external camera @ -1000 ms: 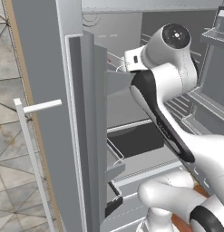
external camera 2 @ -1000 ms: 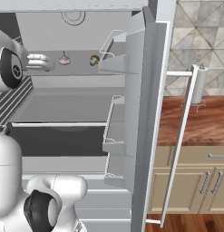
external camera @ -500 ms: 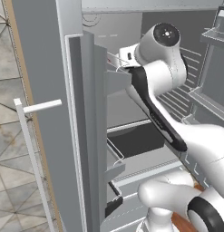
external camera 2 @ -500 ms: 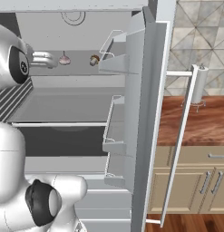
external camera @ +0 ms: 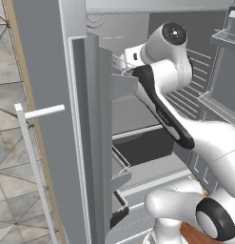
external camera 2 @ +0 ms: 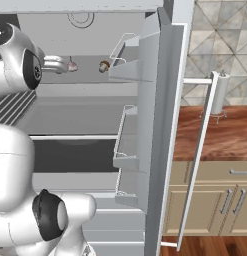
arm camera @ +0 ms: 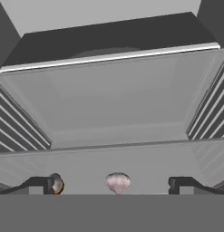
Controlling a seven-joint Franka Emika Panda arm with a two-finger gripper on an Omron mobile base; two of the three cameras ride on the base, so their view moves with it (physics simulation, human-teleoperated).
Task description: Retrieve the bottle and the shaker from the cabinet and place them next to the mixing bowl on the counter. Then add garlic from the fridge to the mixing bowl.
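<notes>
At the lower edge of the hand view, the gripper [arm camera: 111,185] has its fingertips [arm camera: 41,183] spread wide, with the garlic [arm camera: 117,182] between them, untouched. A small brown item [arm camera: 57,185] sits by the left tip. In the right base view's upper left, the garlic [external camera 2: 72,65] rests on the fridge shelf [external camera 2: 90,89].

An open grey fridge [external camera 2: 85,100] takes up the middle of the right base view, its door [external camera 2: 160,130] swung out with wire-fronted door shelves [external camera 2: 126,150] and a long white handle [external camera 2: 197,160]. At the right stand a wooden bench [external camera 2: 215,135], beige cabinets [external camera 2: 215,200] below it, a patterned tile wall [external camera 2: 225,45] above, and a wood floor [external camera 2: 210,247] at the lower right.
</notes>
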